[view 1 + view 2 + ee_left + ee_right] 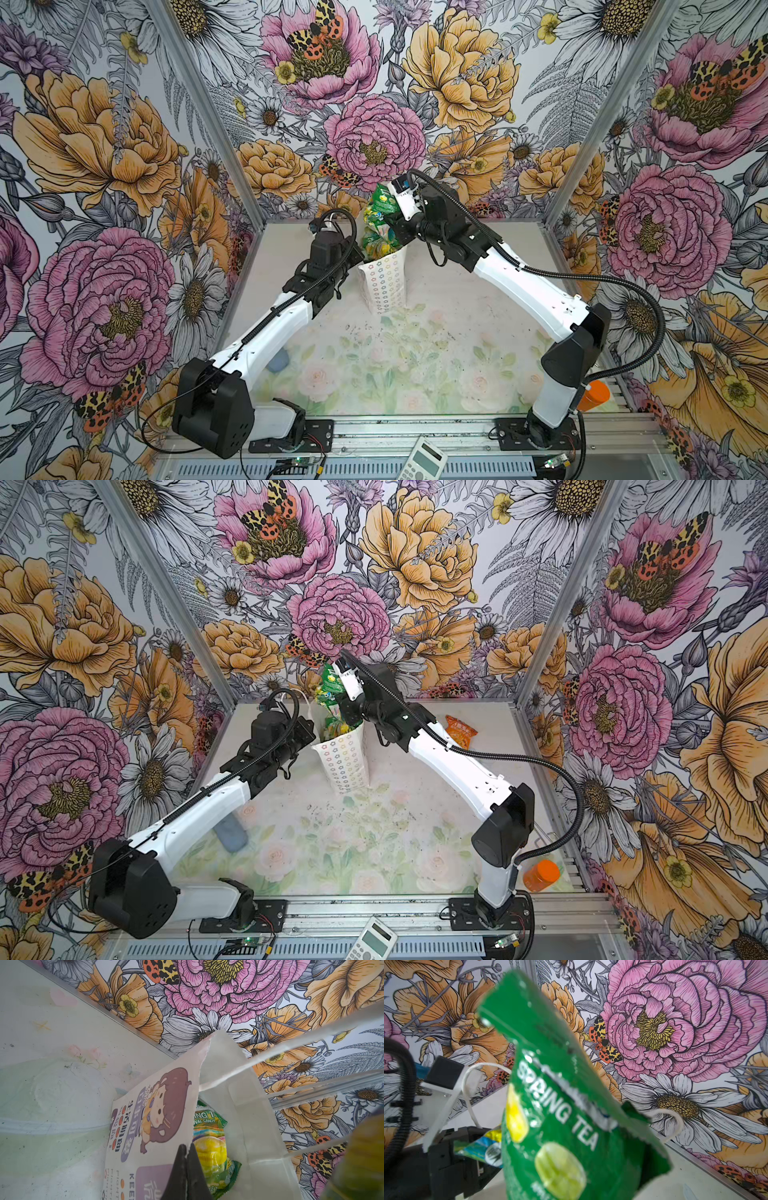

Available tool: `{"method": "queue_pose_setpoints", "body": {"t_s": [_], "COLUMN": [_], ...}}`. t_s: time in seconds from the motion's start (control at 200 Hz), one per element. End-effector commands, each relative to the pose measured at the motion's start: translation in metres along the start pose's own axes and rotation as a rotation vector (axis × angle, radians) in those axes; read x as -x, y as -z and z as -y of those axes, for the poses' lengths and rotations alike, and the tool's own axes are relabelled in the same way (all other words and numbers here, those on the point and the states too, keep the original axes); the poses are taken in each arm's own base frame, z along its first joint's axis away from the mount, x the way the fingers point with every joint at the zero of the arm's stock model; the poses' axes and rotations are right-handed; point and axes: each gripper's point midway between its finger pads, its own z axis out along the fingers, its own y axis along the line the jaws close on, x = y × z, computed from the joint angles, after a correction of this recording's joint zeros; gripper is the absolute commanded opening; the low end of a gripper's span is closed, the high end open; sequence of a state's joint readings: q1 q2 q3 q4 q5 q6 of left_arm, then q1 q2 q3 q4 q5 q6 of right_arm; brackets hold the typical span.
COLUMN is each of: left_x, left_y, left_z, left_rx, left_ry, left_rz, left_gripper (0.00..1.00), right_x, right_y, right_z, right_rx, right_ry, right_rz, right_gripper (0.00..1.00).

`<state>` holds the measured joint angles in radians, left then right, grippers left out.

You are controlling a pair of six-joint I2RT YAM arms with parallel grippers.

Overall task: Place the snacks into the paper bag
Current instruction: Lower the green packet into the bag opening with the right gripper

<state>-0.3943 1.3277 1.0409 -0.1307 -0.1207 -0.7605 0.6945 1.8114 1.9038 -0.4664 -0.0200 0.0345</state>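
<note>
The bag (pixel 384 286) stands upright at the back middle of the surface (pixel 457 332), its narrow flower-patterned side facing both top views (pixel 345 766). The left fingers (pixel 179 1172) are clenched on the rim of the bag's printed wall, pinching the paper just beside the cartoon girl. The wall is pulled outward, so the mouth gapes.

The right fingers (pixel 394 222) sit above the bag's mouth, grasping a green packet (pixel 380 199) that stands tall over the opening. In the right wrist view this packet (pixel 560 1105) fills the middle, tilted, its lettering reading "SPRING TEA", with a white cord handle showing on each side of it. The fingers themselves are hidden there.

More packets (pixel 376 245) in green and yellow crowd the bag's mouth, rising past its rim. The left wrist view shows one of them (pixel 212 1147) inside, against the printed wall.

An orange packet (pixel 461 731) lies on the surface behind the right arm, well apart from the bag. An orange bottle (pixel 594 395) lies at the right front edge, and a calculator (pixel 422 461) rests on the front rail.
</note>
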Motion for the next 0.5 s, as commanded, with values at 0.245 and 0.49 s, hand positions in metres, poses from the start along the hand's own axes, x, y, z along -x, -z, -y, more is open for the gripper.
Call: {"method": "queue_pose_setpoints", "body": {"t_s": [0.245, 0.49], "left_x": [0.012, 0.012], "left_y": [0.008, 0.007], "left_z": [0.009, 0.009], "left_rx": [-0.048, -0.048], "left_ry": [0.014, 0.013], "left_rz": [0.035, 0.032], "left_gripper": [0.00, 0.00], "right_x": [0.012, 0.001], "right_y": [-0.003, -0.009], "right_z": [0.011, 0.009], "right_rx": [-0.123, -0.170], "right_ry": [0.122, 0.209], "right_rz": [0.025, -0.020], "right_gripper": [0.19, 0.24]}}
